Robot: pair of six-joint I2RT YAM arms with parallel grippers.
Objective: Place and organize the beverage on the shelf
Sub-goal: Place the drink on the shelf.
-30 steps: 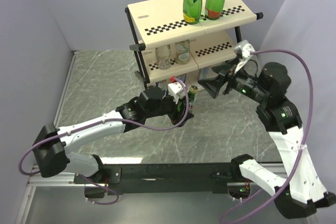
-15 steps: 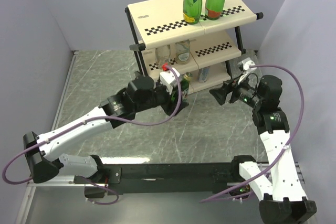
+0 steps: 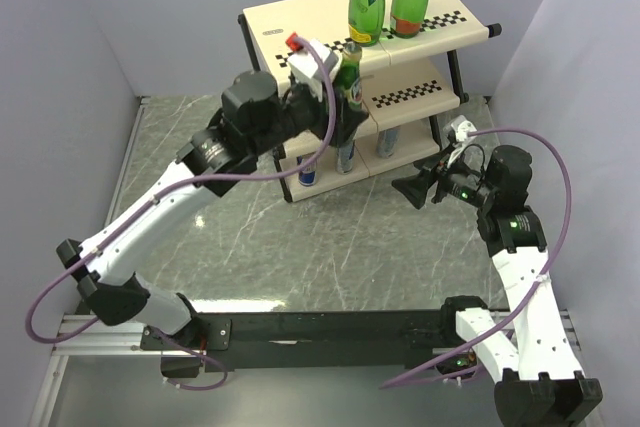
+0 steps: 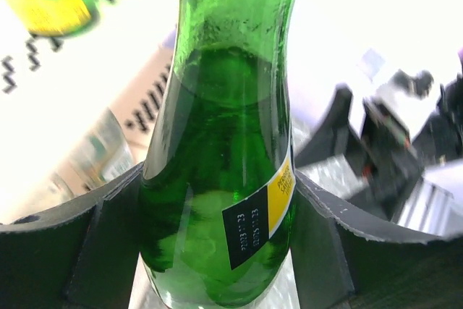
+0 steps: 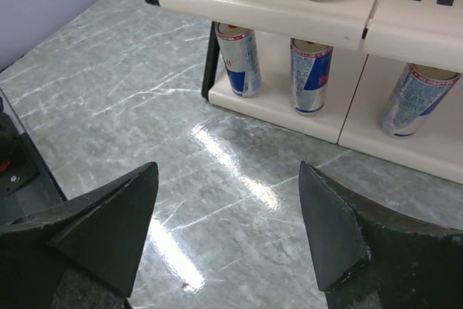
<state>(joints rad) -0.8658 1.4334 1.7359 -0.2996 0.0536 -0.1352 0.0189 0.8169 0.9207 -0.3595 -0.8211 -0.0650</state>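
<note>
Right gripper [image 5: 228,229] hangs empty, jaws apart, near the cans [image 5: 311,77]. Left gripper [image 3: 343,97] is clamped on the green bottle [image 4: 217,142] at the top front edge of the shelf [image 3: 300,27]. Keep it upright, lift its base over the lip, land beside the two bottles [image 3: 367,7].

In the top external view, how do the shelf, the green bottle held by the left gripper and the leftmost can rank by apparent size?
Largest: the shelf.
Then the green bottle in the left gripper, though it is raised nearer the camera and partly hidden.
Smallest: the leftmost can, on the bottom tier.
</note>
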